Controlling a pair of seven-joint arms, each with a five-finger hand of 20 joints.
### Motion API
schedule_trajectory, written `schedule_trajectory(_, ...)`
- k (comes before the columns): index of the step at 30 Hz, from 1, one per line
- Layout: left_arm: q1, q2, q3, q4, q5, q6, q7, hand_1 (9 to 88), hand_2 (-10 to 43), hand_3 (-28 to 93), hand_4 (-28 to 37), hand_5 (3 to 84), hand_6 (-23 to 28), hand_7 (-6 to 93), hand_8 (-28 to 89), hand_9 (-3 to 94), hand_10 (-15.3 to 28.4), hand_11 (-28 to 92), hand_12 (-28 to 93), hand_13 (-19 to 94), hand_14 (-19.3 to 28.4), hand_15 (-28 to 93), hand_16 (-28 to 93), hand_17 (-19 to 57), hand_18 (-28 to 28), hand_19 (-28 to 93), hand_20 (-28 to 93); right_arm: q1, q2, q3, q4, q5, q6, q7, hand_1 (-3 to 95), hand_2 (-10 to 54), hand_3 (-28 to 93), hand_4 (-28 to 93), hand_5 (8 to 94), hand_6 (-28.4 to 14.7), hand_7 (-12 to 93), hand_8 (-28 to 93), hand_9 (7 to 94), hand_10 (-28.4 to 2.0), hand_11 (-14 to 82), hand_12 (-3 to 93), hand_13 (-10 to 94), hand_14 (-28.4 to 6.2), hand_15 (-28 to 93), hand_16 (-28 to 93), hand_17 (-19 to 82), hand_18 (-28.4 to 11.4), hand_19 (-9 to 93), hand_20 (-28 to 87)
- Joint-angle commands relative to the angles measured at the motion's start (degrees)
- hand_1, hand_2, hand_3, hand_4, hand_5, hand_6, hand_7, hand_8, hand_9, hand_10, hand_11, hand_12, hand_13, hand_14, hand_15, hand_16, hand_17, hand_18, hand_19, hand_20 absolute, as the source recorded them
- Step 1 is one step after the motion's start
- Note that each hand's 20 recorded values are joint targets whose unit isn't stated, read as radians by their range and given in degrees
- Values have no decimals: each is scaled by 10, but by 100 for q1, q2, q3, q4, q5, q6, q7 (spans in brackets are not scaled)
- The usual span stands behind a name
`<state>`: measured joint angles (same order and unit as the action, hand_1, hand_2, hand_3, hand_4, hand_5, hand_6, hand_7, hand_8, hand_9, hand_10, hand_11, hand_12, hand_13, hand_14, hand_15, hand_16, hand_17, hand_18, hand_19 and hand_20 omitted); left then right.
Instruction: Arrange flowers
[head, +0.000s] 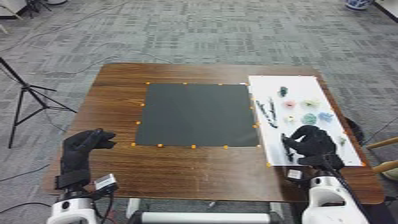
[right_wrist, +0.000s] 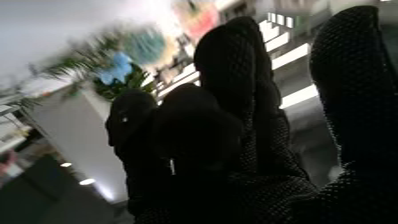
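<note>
picking seems under way: the right hand (head: 313, 144) is over the sheet (head: 304, 84), thumb apart from fingers. next, close gently around a dark slender piece (head: 325, 117).

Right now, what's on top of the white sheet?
On the white sheet lie a pink flower, a blue flower, a teal flower and dark slender pieces, among other items. Whatever lies beneath the right hand is partly covered.
</note>
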<state>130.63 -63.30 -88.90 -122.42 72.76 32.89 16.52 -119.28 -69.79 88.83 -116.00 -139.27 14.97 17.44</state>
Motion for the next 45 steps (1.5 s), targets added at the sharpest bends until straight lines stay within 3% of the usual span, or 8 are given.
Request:
schedule_trajectory(1,59,-61,-31,-75,46,-98,-89,321,43,643,-187,673,18,402,-87,677,146,457,267,529,192,524,43,95,167,459,389,313,219,-227,343,-493,-623,226,397,-95,643,-195,541,-34,549,-69,815,-110,460,385,907,-17,633,379,551,-185,932,500)
schedule_trajectory(8,148,-74,-81,-136,70,-73,-127,322,40,642,-185,672,19,401,-87,675,146,456,267,528,192,524,43,95,167,458,388,502,472,-490,392,-787,-1313,503,416,-95,633,-198,484,-43,597,-70,806,-109,480,404,912,-8,636,395,569,-176,932,508)
schedule_trajectory(12,195,-24,-138,-197,62,-18,-143,323,38,642,-184,671,19,401,-87,674,146,456,266,527,192,524,43,94,167,456,387,838,654,-685,241,-810,-2510,687,430,-95,646,-203,459,-41,657,-58,796,-106,515,434,897,-17,690,421,570,-180,932,546)
schedule_trajectory(20,196,10,-171,-221,95,-39,-206,324,35,640,-183,669,19,401,-88,671,147,457,267,523,192,522,43,93,166,453,386,1059,791,-787,143,-512,-2858,811,445,-95,645,-197,472,-43,653,-74,798,-104,518,440,893,-18,706,423,575,-177,932,561)
schedule_trajectory(24,246,19,-219,-258,98,-48,-268,324,34,640,-183,668,19,399,-89,669,147,457,267,521,192,522,43,92,165,451,385,1097,781,-661,-44,52,-3208,968,530,-95,563,-147,479,-39,549,311,808,-101,490,462,903,-9,683,419,579,-171,932,545)
schedule_trajectory(27,240,10,-208,-260,115,-70,-271,324,34,639,-183,667,20,398,-89,667,147,457,266,520,191,521,43,91,165,450,384,978,763,-481,-237,283,-3310,994,555,-95,541,-127,476,-39,530,348,817,-96,428,509,910,-4,651,420,579,-167,932,533)
schedule_trajectory(40,243,50,-181,-261,119,-166,-282,325,34,637,-182,664,20,398,-90,665,147,458,264,517,191,521,43,89,166,449,383,679,774,131,-975,599,-2879,766,500,-95,581,-128,476,-42,511,309,815,-107,447,449,910,-4,636,420,578,-165,932,525)
schedule_trajectory(45,276,47,-217,-280,134,-202,-297,325,34,637,-182,663,19,398,-92,664,147,458,264,516,192,521,42,89,165,447,383,631,758,194,-805,501,-3368,795,431,-95,619,-132,496,-53,533,-51,803,-125,419,379,901,-10,610,417,575,-164,932,515)
